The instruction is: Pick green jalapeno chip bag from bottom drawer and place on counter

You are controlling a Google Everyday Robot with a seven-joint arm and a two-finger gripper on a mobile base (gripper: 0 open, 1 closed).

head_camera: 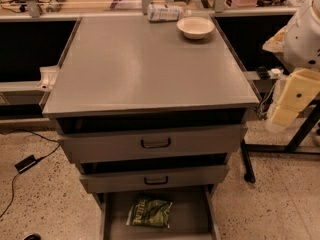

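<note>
The green jalapeno chip bag (pixel 149 212) lies flat in the open bottom drawer (pixel 189 216), at its left-middle. The counter (pixel 145 69) is the broad grey top of the cabinet above it. My gripper (pixel 292 101) shows at the right edge as pale yellow finger parts under the white arm, beside the counter's right side and well above and right of the bag. It holds nothing that I can see.
A white bowl (pixel 195 27) and a silvery-white wrapped package (pixel 164 12) sit at the counter's far edge. Two upper drawers with black handles (pixel 155 143) stand slightly open. A black table leg (pixel 300 134) stands at right. A cable and adapter (pixel 26 163) lie on the floor at left.
</note>
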